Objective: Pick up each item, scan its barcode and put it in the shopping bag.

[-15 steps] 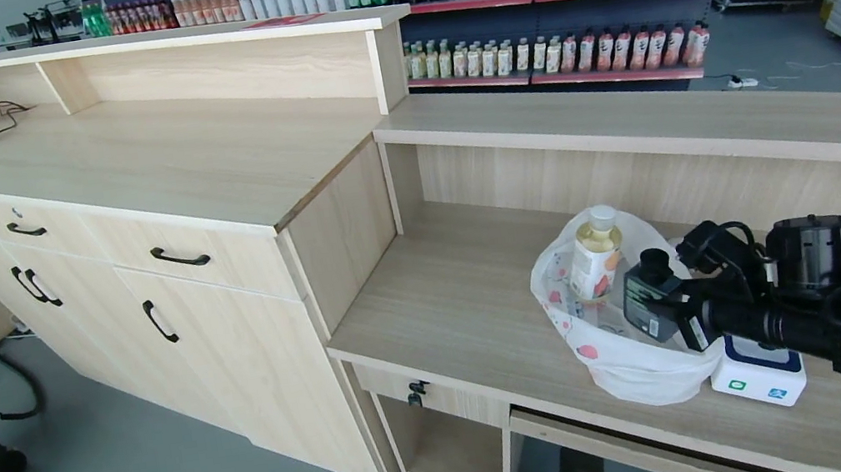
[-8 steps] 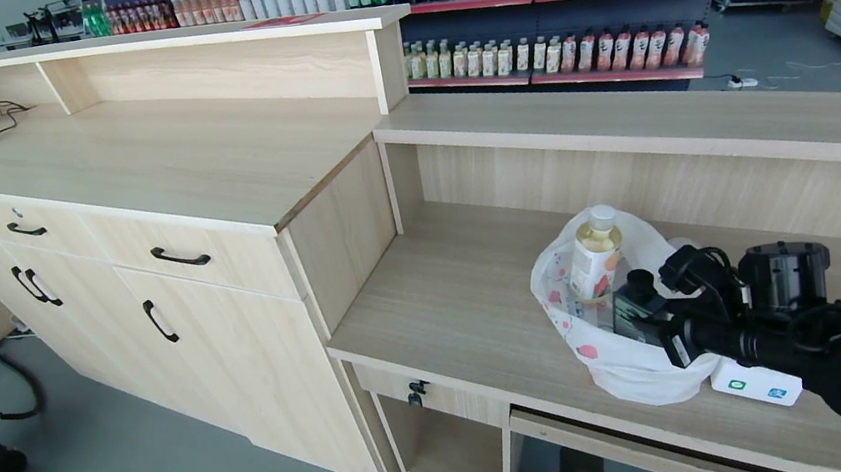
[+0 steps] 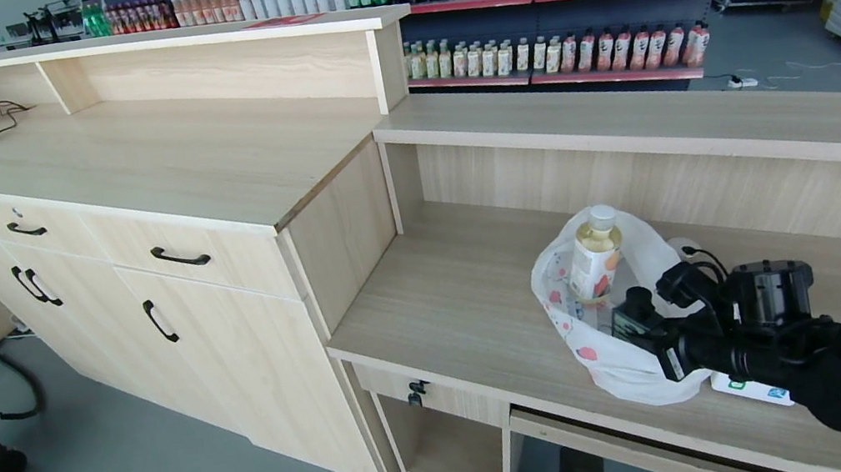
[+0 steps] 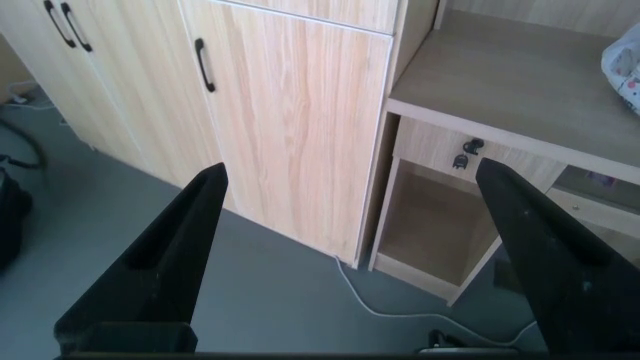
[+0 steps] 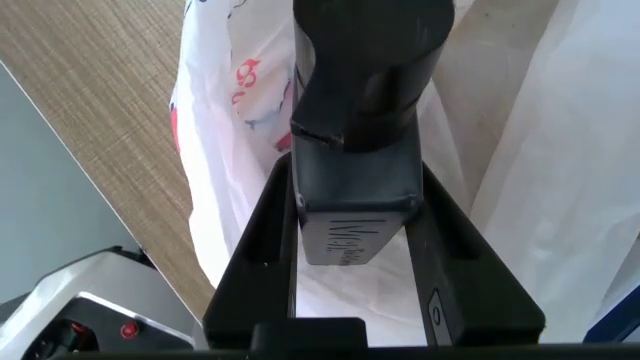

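On the lower counter point(image 3: 454, 298) sits a white plastic bag point(image 3: 618, 375) with a pale bottle point(image 3: 594, 255) standing inside. The right gripper point(image 3: 636, 320) clamps a dark bottle point(image 5: 358, 120) at the bag's opening, near the pale one. A white scanner point(image 3: 748, 387) lies just beside the bag. The left gripper point(image 4: 350, 262) hangs spread wide above the floor beside the cabinet point(image 4: 300, 110).

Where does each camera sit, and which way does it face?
Head: above, facing down at the counter; the right gripper shows at the bag.
Left wrist: facing the cabinet door and floor; left gripper open.
Right wrist: facing down into the bag; its gripper holds a dark bottle.
Shared: the bag, in all three.
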